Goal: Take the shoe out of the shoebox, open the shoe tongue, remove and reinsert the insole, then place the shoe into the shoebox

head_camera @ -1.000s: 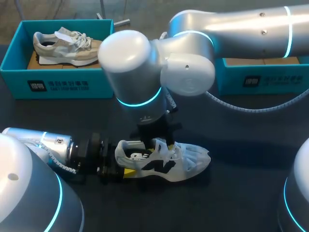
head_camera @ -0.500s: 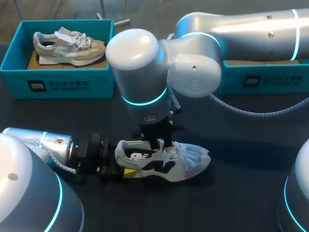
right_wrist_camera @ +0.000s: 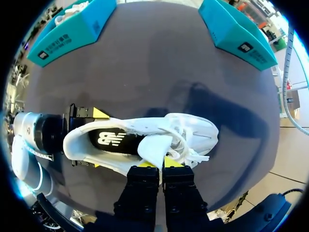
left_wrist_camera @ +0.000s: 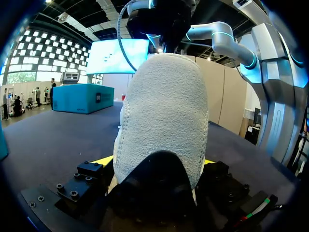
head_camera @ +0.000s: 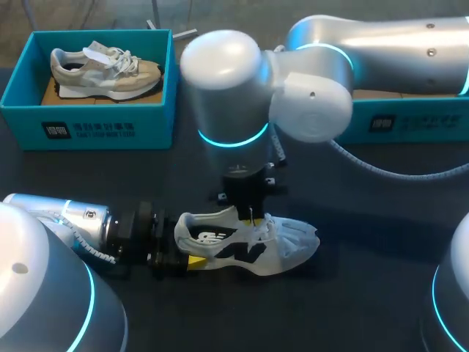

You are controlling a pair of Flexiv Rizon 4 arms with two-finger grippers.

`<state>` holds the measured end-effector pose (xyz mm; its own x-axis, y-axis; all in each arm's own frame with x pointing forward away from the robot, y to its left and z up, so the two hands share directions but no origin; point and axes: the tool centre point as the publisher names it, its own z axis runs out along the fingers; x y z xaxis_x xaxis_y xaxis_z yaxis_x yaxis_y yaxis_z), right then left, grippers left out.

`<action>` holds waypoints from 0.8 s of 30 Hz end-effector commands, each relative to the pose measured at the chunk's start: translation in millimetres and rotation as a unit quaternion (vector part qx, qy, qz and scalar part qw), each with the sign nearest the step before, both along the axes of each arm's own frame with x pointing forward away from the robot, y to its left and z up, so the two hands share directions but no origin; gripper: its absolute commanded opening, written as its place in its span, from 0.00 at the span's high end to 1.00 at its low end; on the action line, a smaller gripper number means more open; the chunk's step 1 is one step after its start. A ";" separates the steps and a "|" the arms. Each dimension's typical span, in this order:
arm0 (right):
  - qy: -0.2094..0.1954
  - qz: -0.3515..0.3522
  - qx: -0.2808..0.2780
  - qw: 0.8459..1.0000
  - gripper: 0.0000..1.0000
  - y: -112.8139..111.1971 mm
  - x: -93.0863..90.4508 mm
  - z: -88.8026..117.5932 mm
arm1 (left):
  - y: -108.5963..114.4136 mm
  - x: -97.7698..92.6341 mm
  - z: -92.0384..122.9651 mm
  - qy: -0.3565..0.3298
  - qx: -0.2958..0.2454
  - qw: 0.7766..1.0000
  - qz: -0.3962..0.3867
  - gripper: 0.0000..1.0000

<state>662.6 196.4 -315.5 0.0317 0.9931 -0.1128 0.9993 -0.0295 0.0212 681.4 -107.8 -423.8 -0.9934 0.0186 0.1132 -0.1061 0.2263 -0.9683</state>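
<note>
A white shoe (head_camera: 249, 249) with dark side markings stands upright on the dark table (head_camera: 352, 205), toe to the right. My left gripper (head_camera: 189, 246) has the heel between its yellow-tipped fingers, one on each side, and is shut on it. In the left wrist view the fuzzy heel (left_wrist_camera: 164, 116) fills the space between the fingers. My right gripper (right_wrist_camera: 162, 164) comes down from above the laces, with its yellow tips pressed together on the white tongue (right_wrist_camera: 155, 149). In the head view the right gripper (head_camera: 251, 216) sits over the shoe's opening.
A teal shoebox (head_camera: 88, 125) at the back left holds a beige shoe (head_camera: 102, 70). A second teal box (head_camera: 396, 121) stands at the back right, partly behind my right arm. Bare table lies in front of and to the right of the white shoe.
My right gripper has shut on the tongue, and the right arm has shifted to the right above the shoe. The left arm and the shoe have stayed put.
</note>
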 end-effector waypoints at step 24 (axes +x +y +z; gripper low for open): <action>-0.006 -0.126 0.041 0.991 1.00 -30.4 -21.4 10.4 | 0.7 0.1 -2.5 0.000 0.001 1.000 0.000 1.00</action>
<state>646.8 161.8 -303.9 0.1440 0.9892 -0.0267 0.9896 -0.1439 0.0046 681.4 -107.7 -423.9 -0.9934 0.0185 0.1132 -0.1061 0.2264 -0.9682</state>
